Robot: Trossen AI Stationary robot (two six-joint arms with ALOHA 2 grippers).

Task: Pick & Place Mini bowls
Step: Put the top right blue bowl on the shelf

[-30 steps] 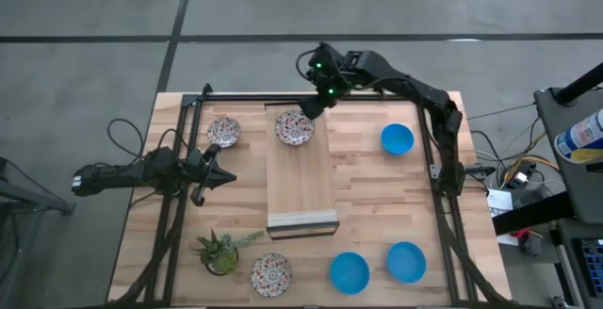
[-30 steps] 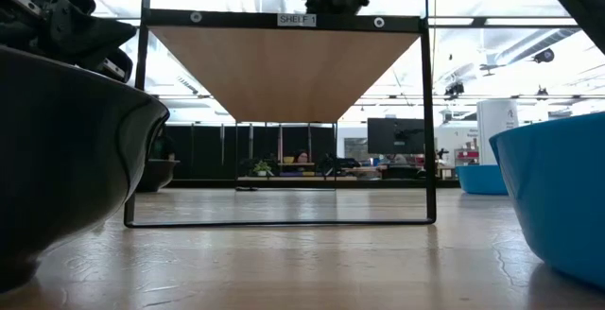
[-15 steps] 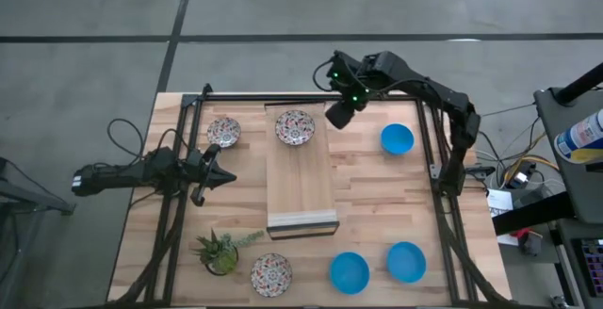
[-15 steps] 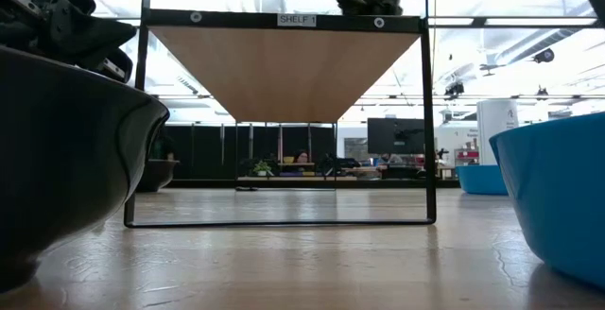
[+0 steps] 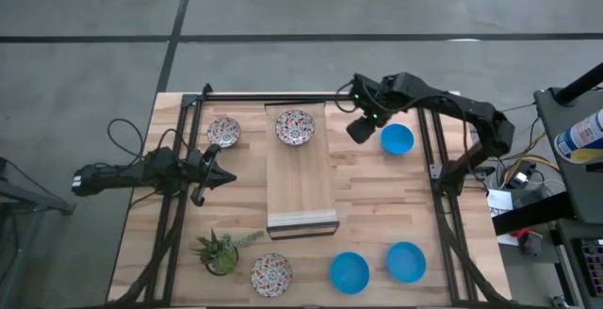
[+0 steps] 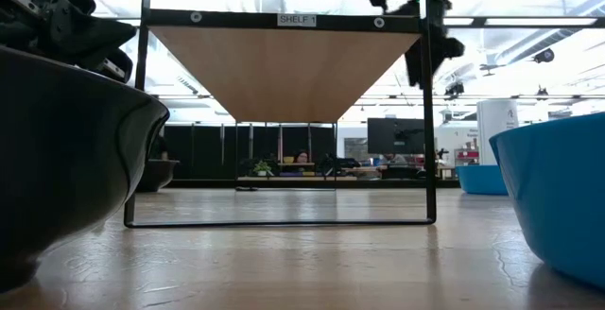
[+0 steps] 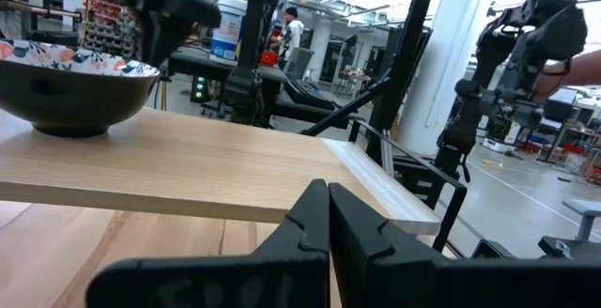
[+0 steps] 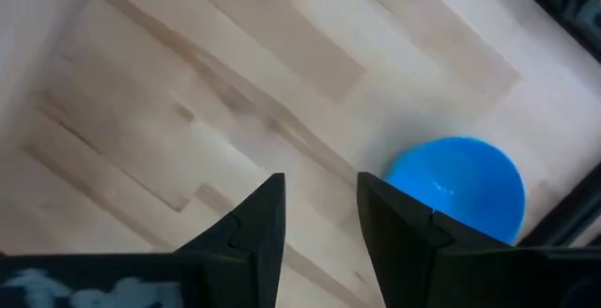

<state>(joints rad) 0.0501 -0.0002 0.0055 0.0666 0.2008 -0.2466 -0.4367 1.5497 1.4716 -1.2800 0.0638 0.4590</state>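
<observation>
the right gripper (image 5: 361,130), fingers parted and empty, hangs just beside the blue mini bowl (image 5: 397,139), which lies at its 3 o'clock on the table, far nearer it than the clenched left gripper (image 5: 224,177).

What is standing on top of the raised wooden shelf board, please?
One floral mini bowl stands on the shelf board at its far end; the rest of the board's top is bare. What lies on the table beneath the board is hidden in the high view.

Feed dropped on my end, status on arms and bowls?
Right gripper open, empty, above the table beside a blue bowl. Left gripper shut, parked by the shelf board. Nothing blocking that bowl.
</observation>
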